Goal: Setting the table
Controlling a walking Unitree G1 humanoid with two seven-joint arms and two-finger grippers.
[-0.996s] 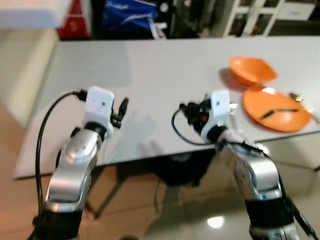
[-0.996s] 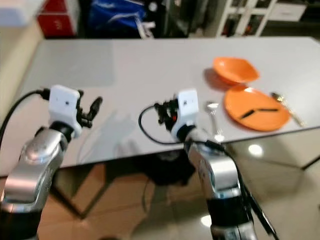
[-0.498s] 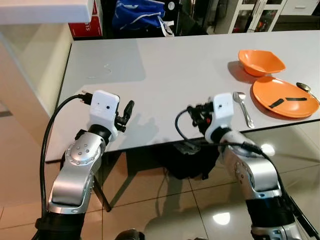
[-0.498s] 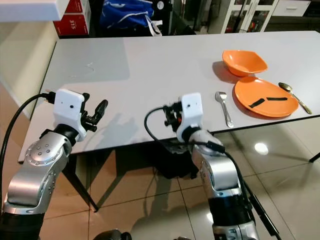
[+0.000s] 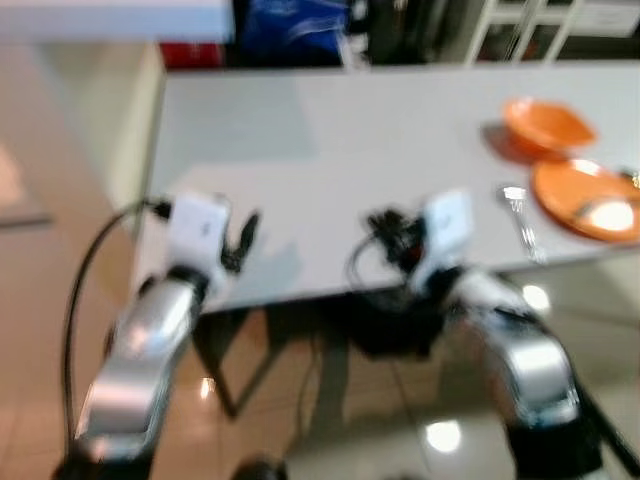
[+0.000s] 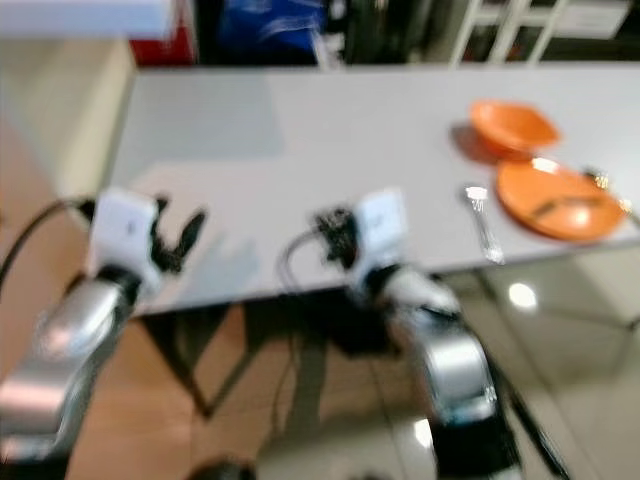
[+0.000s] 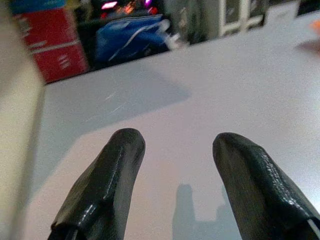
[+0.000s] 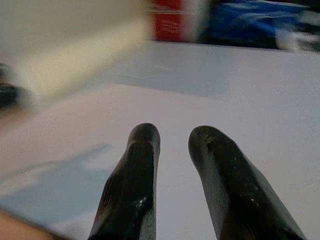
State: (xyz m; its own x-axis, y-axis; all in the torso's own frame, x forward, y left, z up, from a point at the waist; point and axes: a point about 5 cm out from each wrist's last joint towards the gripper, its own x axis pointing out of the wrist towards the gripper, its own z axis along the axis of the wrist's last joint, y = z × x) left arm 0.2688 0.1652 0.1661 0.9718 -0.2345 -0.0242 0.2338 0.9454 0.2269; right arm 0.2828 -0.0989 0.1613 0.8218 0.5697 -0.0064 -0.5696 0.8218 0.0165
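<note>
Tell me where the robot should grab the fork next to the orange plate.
Grip the fork across its slim handle, near the table edge, coming from above with the right gripper; it lies flat, just left of the orange plate, tines pointing away.

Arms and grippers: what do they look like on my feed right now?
Both arms are silver metal with white box-shaped wrist housings. Left gripper and right gripper each have two long, rounded black fingers. A black cable loops beside the left arm; black wiring bunches at the right wrist.
</note>
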